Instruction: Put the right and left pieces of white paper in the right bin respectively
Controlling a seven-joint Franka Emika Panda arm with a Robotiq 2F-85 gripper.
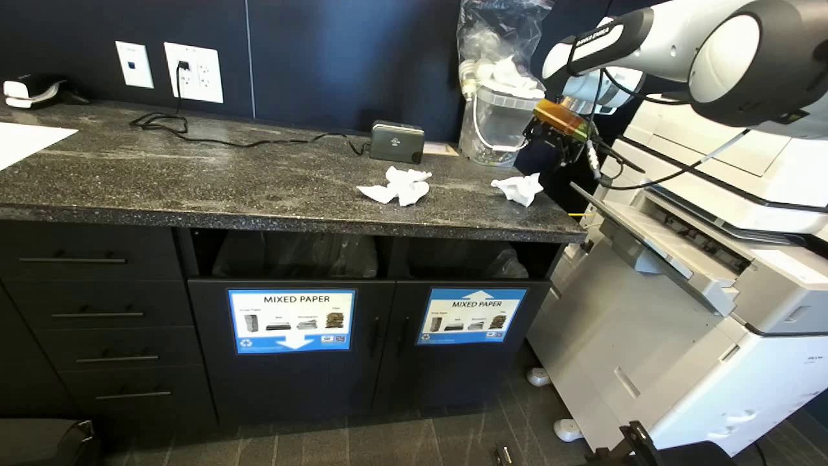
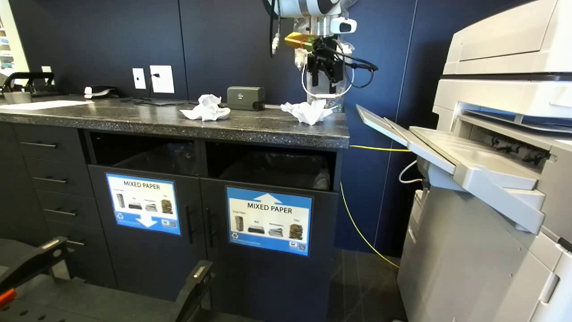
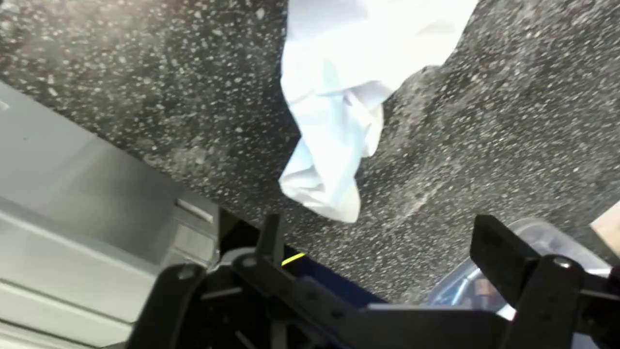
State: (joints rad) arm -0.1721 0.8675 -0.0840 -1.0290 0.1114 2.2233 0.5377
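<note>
Hovering gripper (image 3: 379, 231): above the counter (image 1: 272, 175), jaws parted wide, holding nothing.
Fingers (image 3: 499, 254): no paper between their tips in the wrist view.
Right wad (image 3: 334, 111): white, crumpled, on the counter toward the printer (image 1: 634, 323); just ahead of the fingers in the wrist view, partly cut off by the frame. Step in hand, as judged: approach to this wad, grasp not yet made. Next move calls for a shift toward its middle, a descent, then a pinch on a thick fold; the paper should crush easily.
Left wad (image 1: 402, 186): on the counter, in front of the grey box (image 1: 396, 142), apart from the right wad; presumably second in turn.
Tub (image 1: 504, 123): clear, behind the right wad in both exterior views; a neighbour for the descent to avoid.
Right bin (image 2: 281, 169): below the counter, behind the sign (image 2: 269, 221) with the upward arrow; neither wad delivered. The carry will likely need to pass the counter's front edge before entering the slot.
</note>
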